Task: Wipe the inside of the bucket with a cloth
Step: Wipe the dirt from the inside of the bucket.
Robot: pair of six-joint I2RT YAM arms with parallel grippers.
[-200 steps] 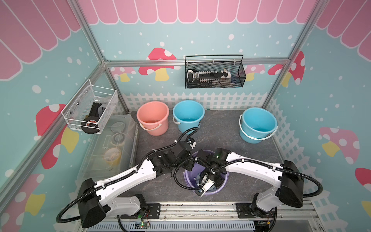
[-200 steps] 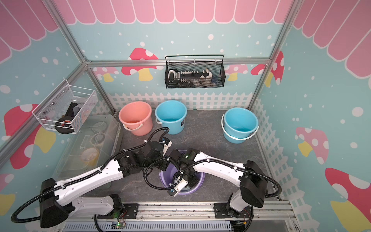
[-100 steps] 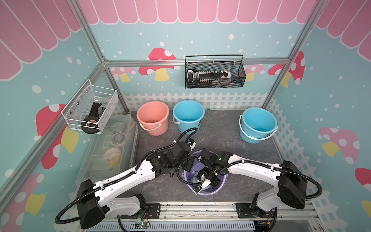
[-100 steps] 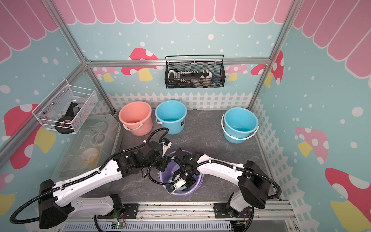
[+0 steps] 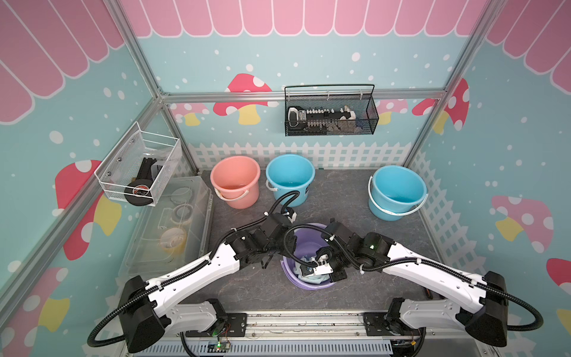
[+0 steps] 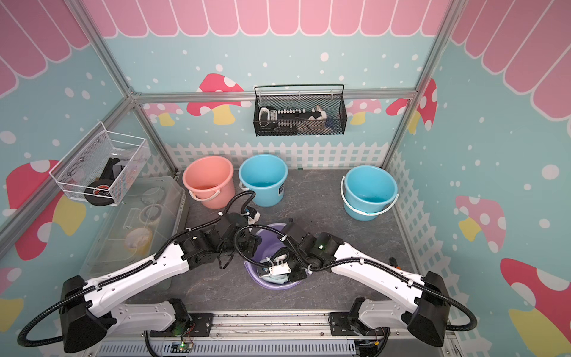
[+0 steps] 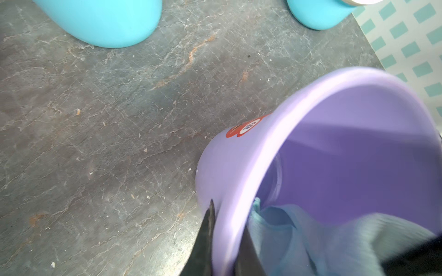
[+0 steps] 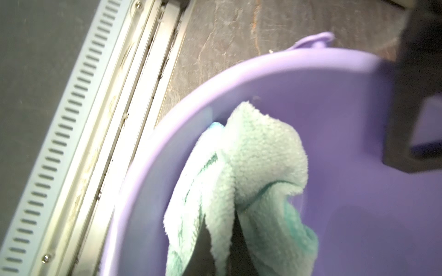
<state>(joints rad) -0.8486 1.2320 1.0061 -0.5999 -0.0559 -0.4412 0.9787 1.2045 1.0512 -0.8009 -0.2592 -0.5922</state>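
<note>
Currently the wiping step is in hand. The left hand (image 7: 227, 251) is clamped on the rim of the purple bucket (image 5: 304, 244), one finger outside the wall and one inside. It steadies the bucket on the desk (image 5: 340, 204). The right hand (image 8: 221, 248) reaches into the bucket with its fingers pinched together on a fold of the cloth (image 8: 258, 155). The cloth hangs bunched inside the bucket, against the inner wall. Whether it reaches the bottom cannot be determined.

Next move, as judged: sweep the cloth around the inner wall and across the bottom. Press lightly, since the bucket looks light and may tip or slide.

Markings: a red-and-white sticker (image 7: 248, 125) sits on the outside wall of the purple bucket; its print is too blurred to read. A dark label (image 6: 281, 190) on the middle blue bucket (image 6: 265, 197) is too small to read.
</note>
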